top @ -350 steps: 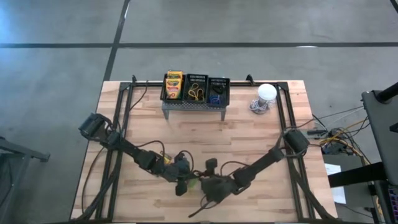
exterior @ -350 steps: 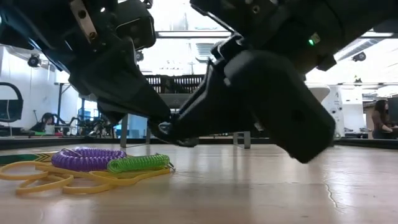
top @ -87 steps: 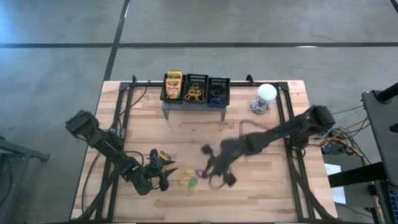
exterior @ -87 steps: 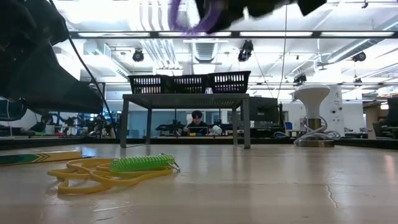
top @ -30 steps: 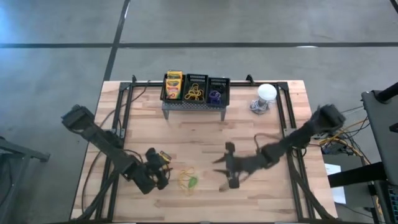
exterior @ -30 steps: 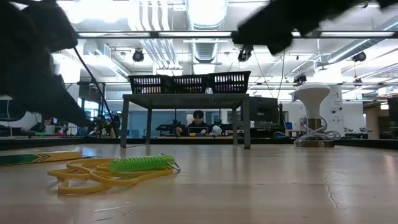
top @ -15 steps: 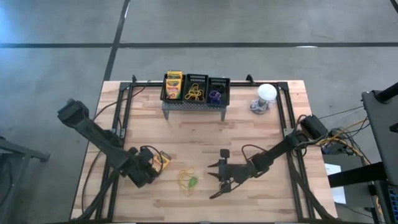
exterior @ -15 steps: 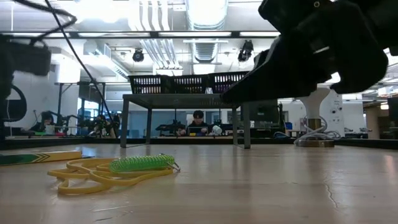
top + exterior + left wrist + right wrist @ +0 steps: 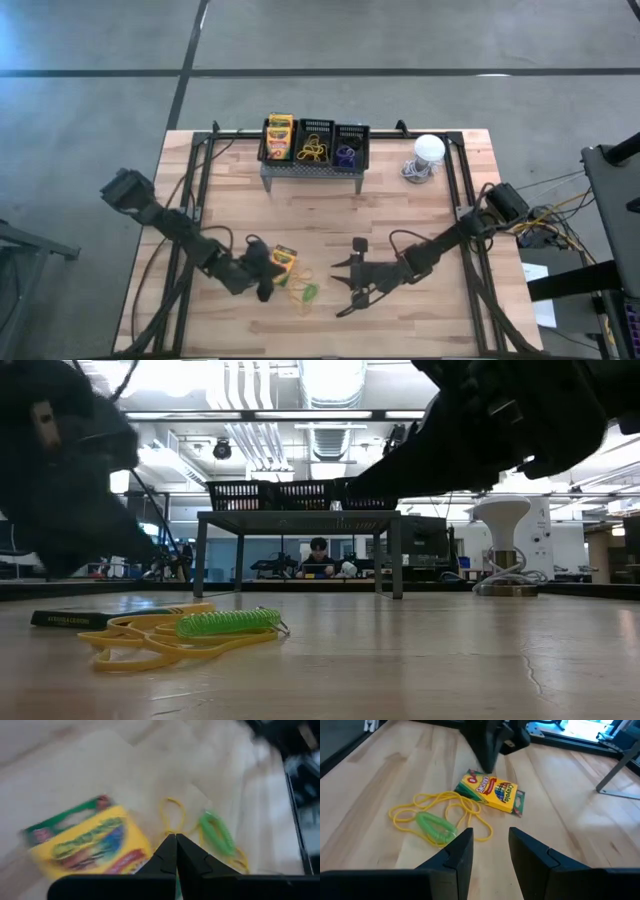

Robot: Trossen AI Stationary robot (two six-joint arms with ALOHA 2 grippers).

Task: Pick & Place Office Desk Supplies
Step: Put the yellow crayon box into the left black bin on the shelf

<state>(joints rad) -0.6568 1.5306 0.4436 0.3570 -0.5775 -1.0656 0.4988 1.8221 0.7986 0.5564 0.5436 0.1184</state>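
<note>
Now the crayon box (image 9: 283, 259) lies flat on the table (image 9: 420, 220), near the front and a bit to the left. Just beside it is a pile of yellow bands (image 9: 445, 805) with a green coil (image 9: 434, 825) on top. The left gripper (image 9: 262, 287) is right next to the box, and its fingers are pressed together with nothing between them. The right gripper (image 9: 348, 278) hangs above the wood on the other side of the pile, near it but not touching. Its fingers are spread and hold nothing. Far at the back, three baskets (image 9: 316, 142) sit in a row on a grey stand (image 9: 311, 172). One has a crayon box in it, one has yellow bands, and one has a purple band. A white dome (image 9: 428, 149) stands near the back right corner. I think the job is partly done, and the step now is picking up the next thing from the pile. The right gripper looks best placed for the green coil. It would need to come down over the coil and pinch it without hooking the yellow bands under it. The middle of the table is bare, so the way to the baskets looks easy. The two grippers are near each other, so they could bump. The pile is well away from the table edge.
</note>
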